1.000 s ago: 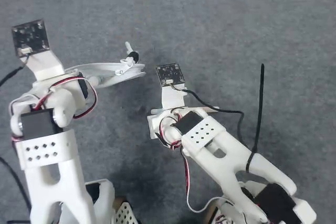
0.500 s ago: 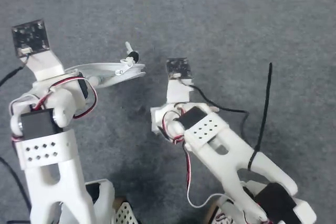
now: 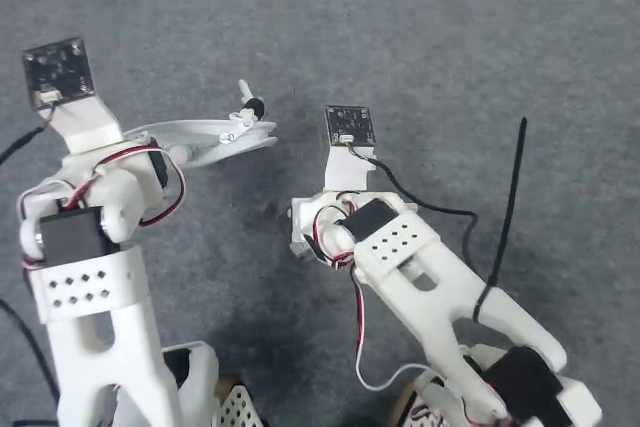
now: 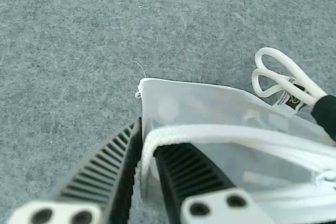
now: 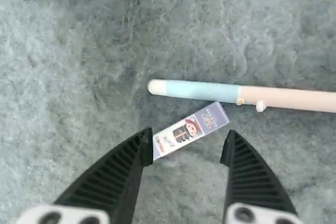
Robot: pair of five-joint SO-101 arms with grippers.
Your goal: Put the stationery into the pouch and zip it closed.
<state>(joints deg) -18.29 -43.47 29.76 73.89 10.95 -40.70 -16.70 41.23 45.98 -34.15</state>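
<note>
My left gripper (image 4: 144,136) is shut on the edge of the clear pouch (image 4: 210,109), pinching its white zipper band. The pouch has a white cord loop (image 4: 273,74) and a black pull (image 4: 325,115). In the high view the pouch (image 3: 215,139) hangs lifted off the table beside the left arm (image 3: 95,217). My right gripper (image 5: 188,142) is open just above the grey carpet. Between and slightly ahead of its fingers lies a small flat eraser (image 5: 190,129) with a cartoon figure. A pastel blue and peach pen (image 5: 241,95) lies just beyond it.
Grey carpet (image 3: 480,67) covers the table. The right arm (image 3: 395,247) stands in the middle with a black cable (image 3: 505,217) arching on its right. A white wall edge runs along the far side.
The right arm has swung slightly to the right and farther out over the table. The left arm and the pouch have stayed still.
</note>
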